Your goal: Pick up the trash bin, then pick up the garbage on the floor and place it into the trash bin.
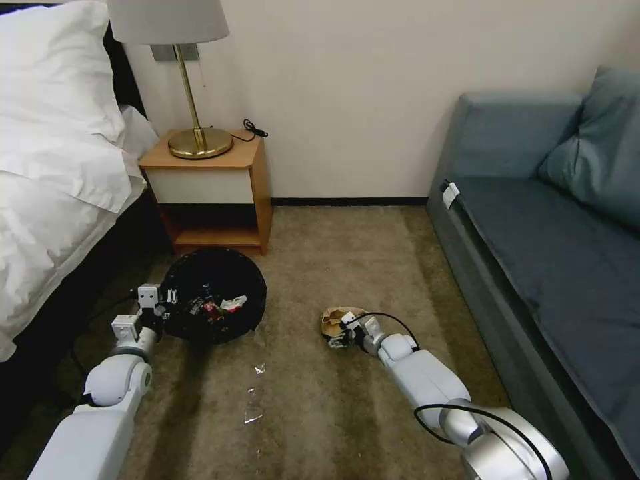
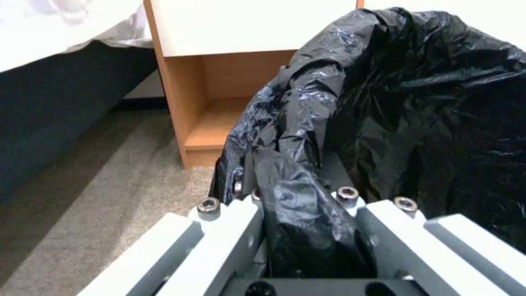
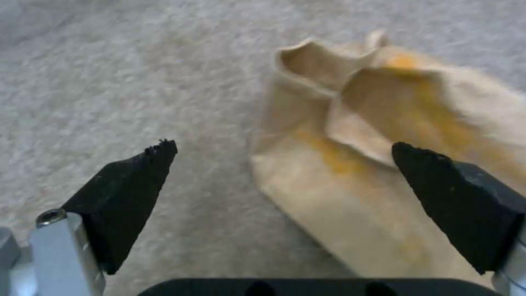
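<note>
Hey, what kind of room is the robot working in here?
Probably a hotel room or bedroom: a bed with white pillows and duvet, a wooden nightstand carrying a brass lamp, and a blue-grey sofa on carpet.

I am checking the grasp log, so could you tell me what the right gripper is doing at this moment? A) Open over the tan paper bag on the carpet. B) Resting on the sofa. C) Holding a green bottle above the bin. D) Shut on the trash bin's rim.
A: the right gripper stands open, its black fingertips straddling the crumpled tan paper bag lying on the carpet.

Glossy plastic bin liner, matt paper bag
</note>
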